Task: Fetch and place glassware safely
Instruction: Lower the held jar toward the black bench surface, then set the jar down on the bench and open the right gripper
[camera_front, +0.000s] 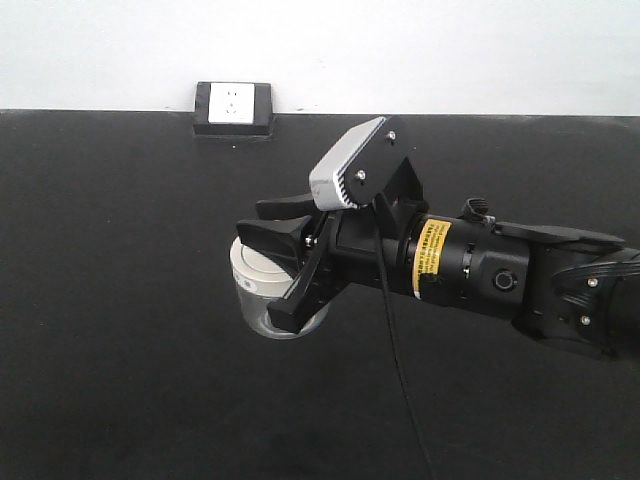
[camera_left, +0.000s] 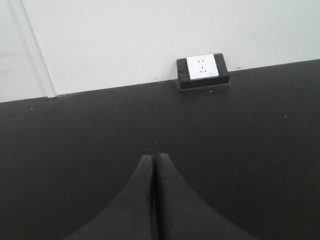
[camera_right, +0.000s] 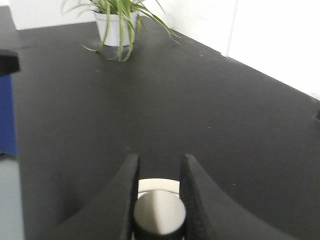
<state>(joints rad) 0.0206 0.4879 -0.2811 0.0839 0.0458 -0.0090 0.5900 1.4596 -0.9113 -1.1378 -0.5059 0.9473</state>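
The glassware (camera_front: 256, 292) is a squat clear jar with a cream-white lid, on or just above the black tabletop (camera_front: 120, 300); which of the two I cannot tell. My right gripper (camera_front: 262, 275) reaches in from the right and is shut on the lid's round knob (camera_right: 159, 214). In the right wrist view, the right gripper (camera_right: 160, 159) has the knob pressed between both fingers, with the pale lid rim (camera_right: 158, 185) just beyond. The jar's body is hidden there. My left gripper (camera_left: 154, 158) hangs over bare black table, its jaws shut together on nothing.
A white wall socket on a black base (camera_front: 233, 107) (camera_left: 202, 68) sits at the table's back edge against the white wall. A potted plant (camera_right: 117, 22) stands far off in the right wrist view. A blue object (camera_right: 6, 120) lies past the table's left edge.
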